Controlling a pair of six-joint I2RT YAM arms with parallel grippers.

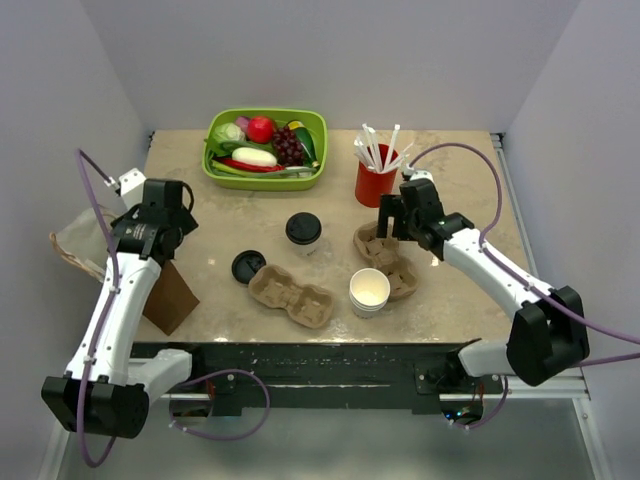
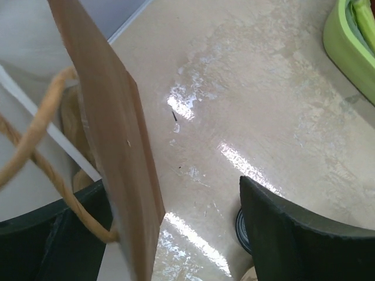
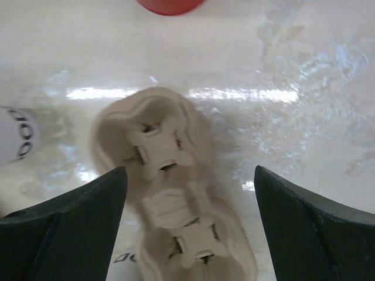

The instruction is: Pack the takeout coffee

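The takeout coffee (image 1: 303, 232), a white cup with a black lid, stands upright mid-table; its white side shows at the left edge of the right wrist view (image 3: 14, 140). A pulp carrier (image 1: 385, 258) lies to its right, pockets empty (image 3: 170, 175). My right gripper (image 1: 392, 222) hangs open above that carrier's far end (image 3: 190, 193), holding nothing. A second carrier (image 1: 290, 295) lies in front of the coffee. My left gripper (image 1: 150, 235) is open at the table's left edge (image 2: 176, 234), with a brown paper bag's wall (image 2: 117, 146) standing between its fingers, close to the left one.
A loose black lid (image 1: 248, 266) lies left of the near carrier. A stack of lidless white cups (image 1: 369, 292) stands by the right carrier. A red cup of stirrers (image 1: 376, 180) and a green tray (image 1: 215, 170) of vegetables sit at the back. The bag's rope handle (image 2: 35, 146) hangs left.
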